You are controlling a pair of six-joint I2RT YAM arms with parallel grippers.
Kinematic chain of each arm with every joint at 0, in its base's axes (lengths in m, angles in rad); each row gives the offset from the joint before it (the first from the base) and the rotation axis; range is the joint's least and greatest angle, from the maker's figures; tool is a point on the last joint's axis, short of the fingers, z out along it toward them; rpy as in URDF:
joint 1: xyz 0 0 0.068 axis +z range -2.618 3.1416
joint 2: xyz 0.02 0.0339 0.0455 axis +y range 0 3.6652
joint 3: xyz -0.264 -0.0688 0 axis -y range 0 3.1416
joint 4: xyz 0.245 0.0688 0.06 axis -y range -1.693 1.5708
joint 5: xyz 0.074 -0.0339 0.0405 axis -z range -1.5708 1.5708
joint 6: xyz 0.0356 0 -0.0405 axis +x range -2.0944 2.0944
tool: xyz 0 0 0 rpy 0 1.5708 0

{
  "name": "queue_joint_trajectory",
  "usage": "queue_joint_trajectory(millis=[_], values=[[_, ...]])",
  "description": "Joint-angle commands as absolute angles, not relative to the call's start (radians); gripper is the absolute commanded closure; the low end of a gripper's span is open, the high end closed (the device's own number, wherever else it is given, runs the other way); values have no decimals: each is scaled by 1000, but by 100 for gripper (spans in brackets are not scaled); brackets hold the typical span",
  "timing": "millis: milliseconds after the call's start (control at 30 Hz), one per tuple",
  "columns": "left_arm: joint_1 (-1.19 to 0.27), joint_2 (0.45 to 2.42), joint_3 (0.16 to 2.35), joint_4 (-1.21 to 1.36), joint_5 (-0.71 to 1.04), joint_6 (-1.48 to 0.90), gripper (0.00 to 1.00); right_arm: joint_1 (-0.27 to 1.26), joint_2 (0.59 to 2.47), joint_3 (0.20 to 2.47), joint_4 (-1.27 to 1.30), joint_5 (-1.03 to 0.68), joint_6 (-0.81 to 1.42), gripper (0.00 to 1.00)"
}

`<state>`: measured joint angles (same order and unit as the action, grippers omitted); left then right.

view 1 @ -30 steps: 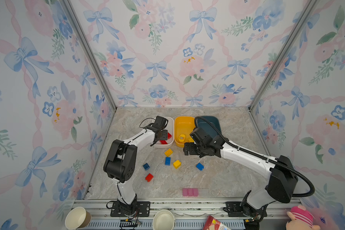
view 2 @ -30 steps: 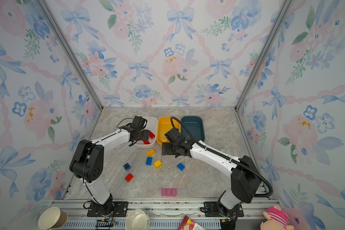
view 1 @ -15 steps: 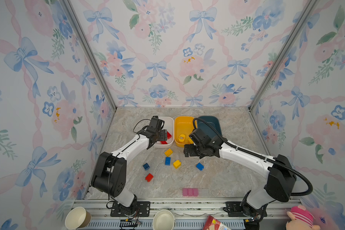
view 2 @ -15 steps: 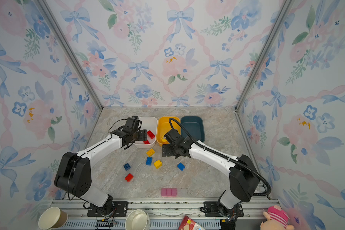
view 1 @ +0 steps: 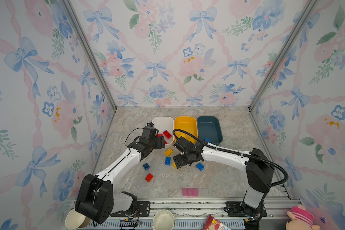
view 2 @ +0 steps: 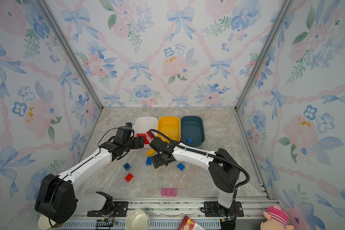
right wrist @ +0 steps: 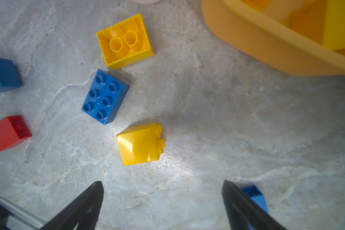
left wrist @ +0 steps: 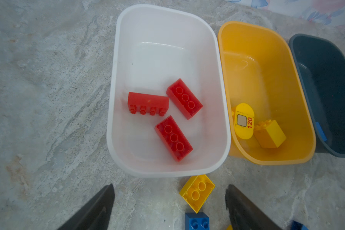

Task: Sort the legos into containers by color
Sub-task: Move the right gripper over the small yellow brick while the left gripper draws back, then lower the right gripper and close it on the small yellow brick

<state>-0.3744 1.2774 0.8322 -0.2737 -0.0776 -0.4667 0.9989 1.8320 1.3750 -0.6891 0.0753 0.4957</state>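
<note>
Left wrist view: three long red studded plastic bricks (left wrist: 173, 137) lie loose, none stacked, inside the white rounded-rectangular plastic tub (left wrist: 116, 79). Just beside it, the yellow plastic tub of the same shape (left wrist: 303, 111) holds a chunky yellow brick (left wrist: 270, 134) and a rounded yellow piece printed 120 (left wrist: 244, 121). The dark teal-blue tub (left wrist: 327, 79) comes next in the row; in a top view I see a small blue brick (view 2: 190, 140) inside it.

I read the left gripper (left wrist: 169, 187) as spread wide and empty, above the marble-patterned tabletop (left wrist: 48, 99) near the white tub's wall.

Right wrist view: the right gripper (right wrist: 162, 183) is likewise spread and empty. A square yellow brick lying on its side (right wrist: 139, 143) sits just ahead of the gap, clear of both fingers. Beyond it lie a six-stud blue brick (right wrist: 106, 96), an upturned yellow brick (right wrist: 125, 40) and a square red brick (right wrist: 9, 132). Another blue brick (right wrist: 254, 196) sits against one finger; I cannot tell whether they touch.

A flat pale-pink segmented strip (view 1: 190, 191) lies well apart, near the front rail.
</note>
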Motion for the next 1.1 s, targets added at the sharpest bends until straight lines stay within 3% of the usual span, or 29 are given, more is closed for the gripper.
queue_joint_trajectory(millis=[0, 433, 1067], values=[[-363, 1231, 789, -253, -48, -500, 10, 1026, 1889, 1440, -742, 77, 445, 5], [-315, 1145, 700, -242, -15, -509, 10, 1035, 2030, 1543, -782, 77, 404, 11], [-288, 1142, 690, -233, 5, -511, 9, 1026, 2094, 1566, -772, 72, 406, 35]])
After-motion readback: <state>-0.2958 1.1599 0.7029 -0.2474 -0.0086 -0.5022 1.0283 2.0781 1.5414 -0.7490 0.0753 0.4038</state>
